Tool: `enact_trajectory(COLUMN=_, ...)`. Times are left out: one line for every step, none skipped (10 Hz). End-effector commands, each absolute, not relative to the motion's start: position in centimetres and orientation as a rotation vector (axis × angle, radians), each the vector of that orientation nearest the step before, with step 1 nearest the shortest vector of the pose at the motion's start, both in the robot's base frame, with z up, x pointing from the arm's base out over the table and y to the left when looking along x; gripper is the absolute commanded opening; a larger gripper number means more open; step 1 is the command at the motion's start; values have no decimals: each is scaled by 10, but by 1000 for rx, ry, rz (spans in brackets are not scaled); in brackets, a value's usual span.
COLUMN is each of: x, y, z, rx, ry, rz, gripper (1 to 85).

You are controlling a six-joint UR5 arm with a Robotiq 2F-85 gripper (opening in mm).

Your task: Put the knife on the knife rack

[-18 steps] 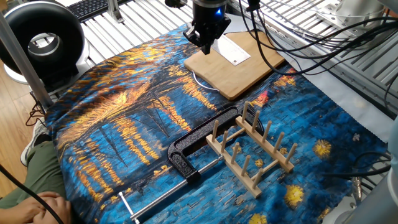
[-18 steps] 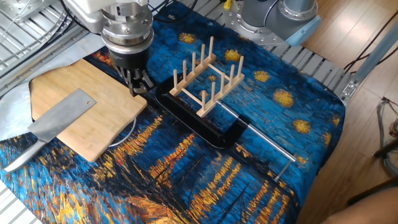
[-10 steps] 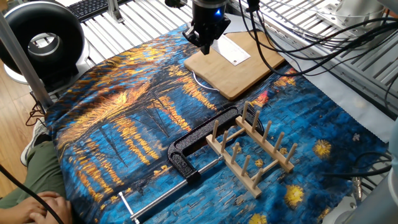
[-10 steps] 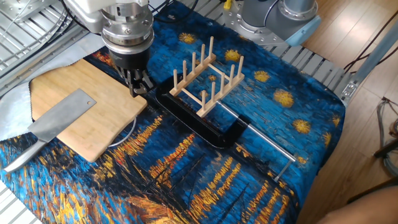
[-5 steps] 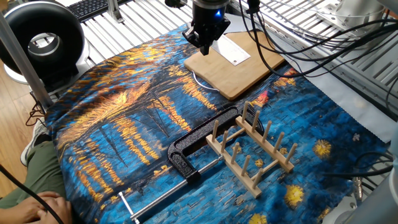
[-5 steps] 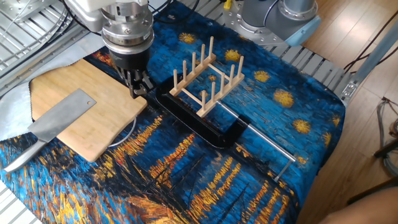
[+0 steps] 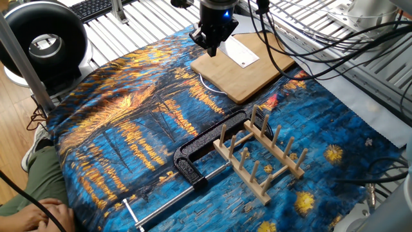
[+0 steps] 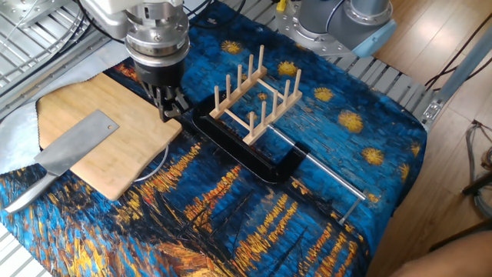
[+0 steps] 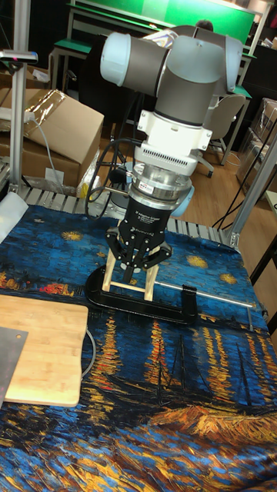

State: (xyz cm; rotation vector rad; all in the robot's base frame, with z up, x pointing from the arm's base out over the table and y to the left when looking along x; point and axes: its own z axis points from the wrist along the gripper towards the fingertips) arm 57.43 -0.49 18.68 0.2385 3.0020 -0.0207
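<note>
The knife (image 8: 77, 142) lies flat on the bamboo cutting board (image 8: 115, 165), its handle sticking out over the board's left end. Part of the pale knife blade (image 7: 241, 51) shows beside the gripper, and a corner of the knife (image 9: 9, 352) shows at the left edge. The light-wood knife rack (image 8: 257, 96) (image 7: 261, 158) stands empty on the blue cloth. My gripper (image 8: 171, 108) (image 7: 214, 48) (image 9: 138, 269) hangs over the board edge nearest the rack, to the right of the knife. Its fingers look shut, with nothing held.
A black metal clamp (image 8: 246, 154) (image 7: 199, 154) with a steel rod lies right beside the rack. Cables (image 7: 309, 38) trail behind the board. A black ring lamp (image 7: 42, 42) stands at the far left corner. A person's hand (image 7: 32, 216) rests at the cloth's edge.
</note>
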Motion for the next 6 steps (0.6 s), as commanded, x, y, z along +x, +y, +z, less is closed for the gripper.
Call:
enact_trajectory(x=575, y=-4, z=188, rx=240, ry=2997, rz=-8, gripper=10)
enact_trajectory(x=575, y=-5, z=188, rx=234, ry=2995, rz=-15, gripper=10)
enact_trajectory(x=574, y=-8, z=188, rx=220, ry=2996, rz=-18, gripper=10)
enact_trajectory(x=575, y=-7, z=188, rx=211, ry=2991, rz=-9, gripper=10)
enact_trajectory(x=576, y=-7, z=189, rx=211, ry=2988, rz=-8, gripper=10)
enact_trajectory(x=577, y=-7, z=189, rx=215, ry=2985, rz=-12, gripper=10)
